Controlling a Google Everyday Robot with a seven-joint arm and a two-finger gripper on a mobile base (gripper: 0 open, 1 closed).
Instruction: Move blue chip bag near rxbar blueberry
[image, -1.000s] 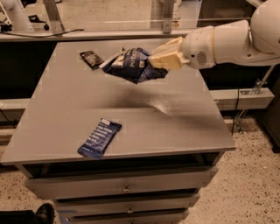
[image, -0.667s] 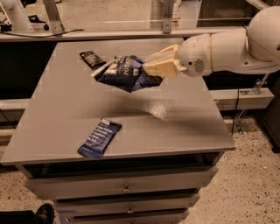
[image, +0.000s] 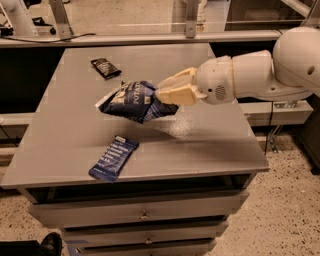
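The blue chip bag (image: 134, 101) is a puffy dark-blue foil bag with white lettering, held above the middle of the grey table (image: 210, 145). My gripper (image: 161, 94) reaches in from the right on a white arm and is shut on the bag's right end with its cream fingers (image: 177, 90). The rxbar blueberry (image: 113, 157), a slim flat blue wrapper with white text, lies near the table's front left edge, below and a little left of the bag.
A small black bar wrapper (image: 105, 68) lies at the back left of the table. Drawers (image: 142, 215) sit under the tabletop. A long bench (image: 150, 37) runs behind the table. Speckled floor lies to the right.
My gripper has carried the blue chip bag left and toward the front of the table, closer to the rxbar blueberry. The two bars have not moved.
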